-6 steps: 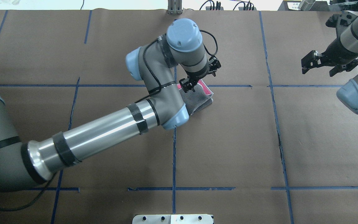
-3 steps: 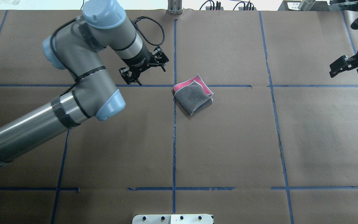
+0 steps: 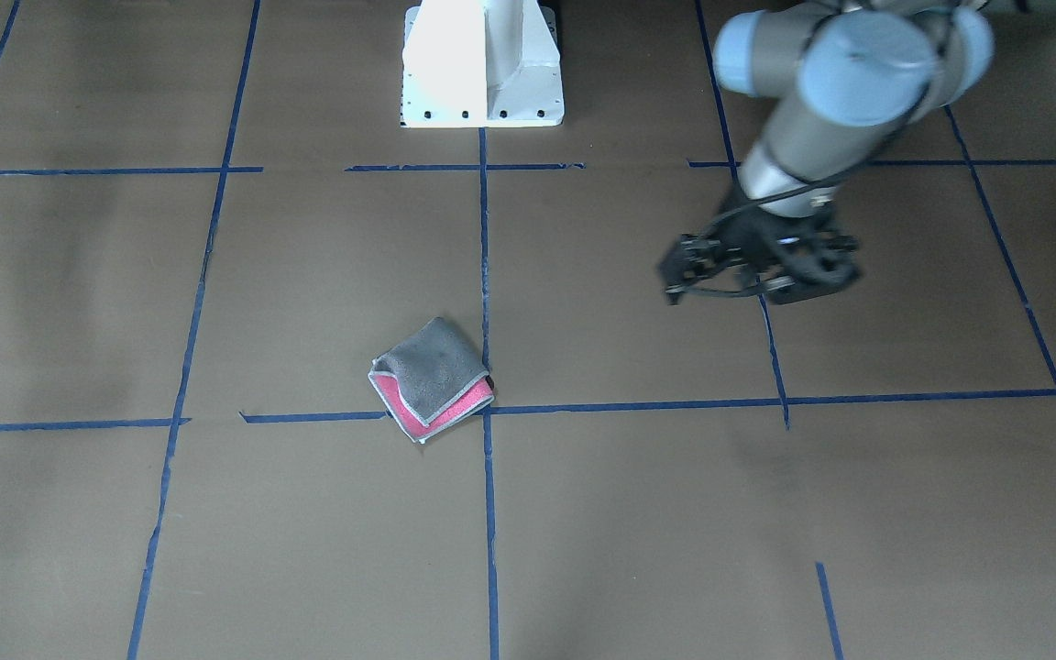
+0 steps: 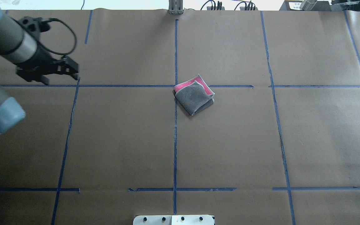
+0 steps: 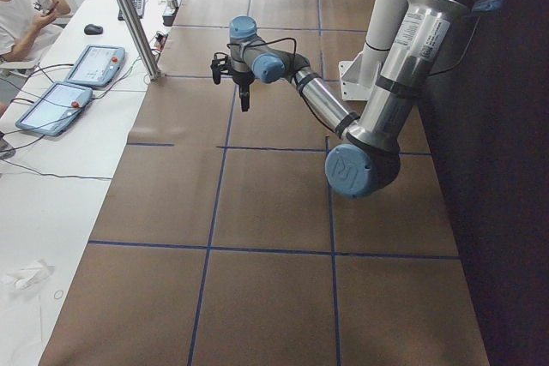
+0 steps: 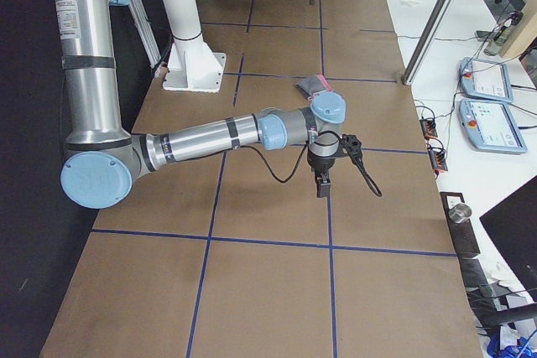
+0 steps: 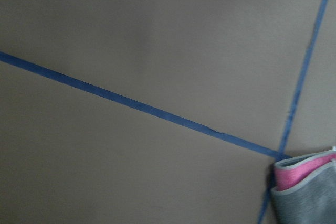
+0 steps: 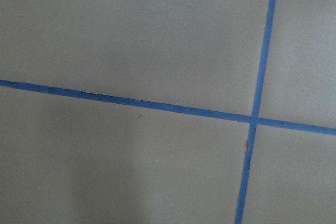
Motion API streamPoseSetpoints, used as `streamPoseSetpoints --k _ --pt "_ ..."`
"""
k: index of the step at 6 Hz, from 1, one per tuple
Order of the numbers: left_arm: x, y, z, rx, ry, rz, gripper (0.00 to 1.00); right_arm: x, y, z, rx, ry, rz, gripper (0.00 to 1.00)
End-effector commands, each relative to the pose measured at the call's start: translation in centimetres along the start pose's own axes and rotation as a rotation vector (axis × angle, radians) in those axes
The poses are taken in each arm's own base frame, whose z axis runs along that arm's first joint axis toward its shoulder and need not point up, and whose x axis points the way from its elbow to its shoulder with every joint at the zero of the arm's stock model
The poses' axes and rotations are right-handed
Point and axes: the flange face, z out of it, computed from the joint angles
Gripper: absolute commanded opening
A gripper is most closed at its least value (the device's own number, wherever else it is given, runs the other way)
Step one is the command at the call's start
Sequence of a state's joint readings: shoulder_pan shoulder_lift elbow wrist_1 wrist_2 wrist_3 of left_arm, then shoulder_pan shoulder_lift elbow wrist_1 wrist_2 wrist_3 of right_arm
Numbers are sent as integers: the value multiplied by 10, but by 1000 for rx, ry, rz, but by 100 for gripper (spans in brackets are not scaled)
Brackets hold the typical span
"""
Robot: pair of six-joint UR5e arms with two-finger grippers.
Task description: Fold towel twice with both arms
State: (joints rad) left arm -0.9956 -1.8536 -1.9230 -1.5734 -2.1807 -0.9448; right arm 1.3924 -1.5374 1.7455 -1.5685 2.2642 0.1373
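The towel [image 4: 194, 97] lies folded into a small square at the table's middle, beside a crossing of blue tape lines. Its grey face is up and a pink strip shows along one edge. It also shows in the front view [image 3: 432, 376], the right view [image 6: 315, 84] and the left wrist view [image 7: 307, 192]. My left gripper [image 4: 62, 76] is open and empty, far to the left of the towel, also seen from the front [image 3: 753, 284]. My right gripper [image 6: 322, 184] hangs over bare table far to the towel's right. I cannot tell whether it is open or shut.
Brown paper with blue tape lines [image 4: 175, 140] covers the table. The white pedestal base [image 3: 482, 64] stands at the robot's edge. A metal post [image 5: 129, 15] and tablets [image 5: 94, 64] stand on the operators' side, where a person sits.
My left gripper has let go of the towel and drawn back far to the left. My right gripper has moved right, almost out of the overhead view. The towel stays folded in place.
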Motion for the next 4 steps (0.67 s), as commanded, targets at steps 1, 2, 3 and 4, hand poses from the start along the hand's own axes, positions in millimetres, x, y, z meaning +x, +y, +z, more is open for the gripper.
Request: streamPoseSetpoints --k 1,2,3,4 --pt "-190 -27 -25 -56 -21 124 100 93 36 -10 12 -121 79 100" --pt "-287 -49 -23 -77 -23 145 100 107 63 -4 3 -125 120 100" --pt "-371 -60 -35 -70 -37 184 100 111 73 2 -9 -126 131 100" --pt "-419 -61 -33 -82 -43 219 100 112 76 4 -15 -136 145 100"
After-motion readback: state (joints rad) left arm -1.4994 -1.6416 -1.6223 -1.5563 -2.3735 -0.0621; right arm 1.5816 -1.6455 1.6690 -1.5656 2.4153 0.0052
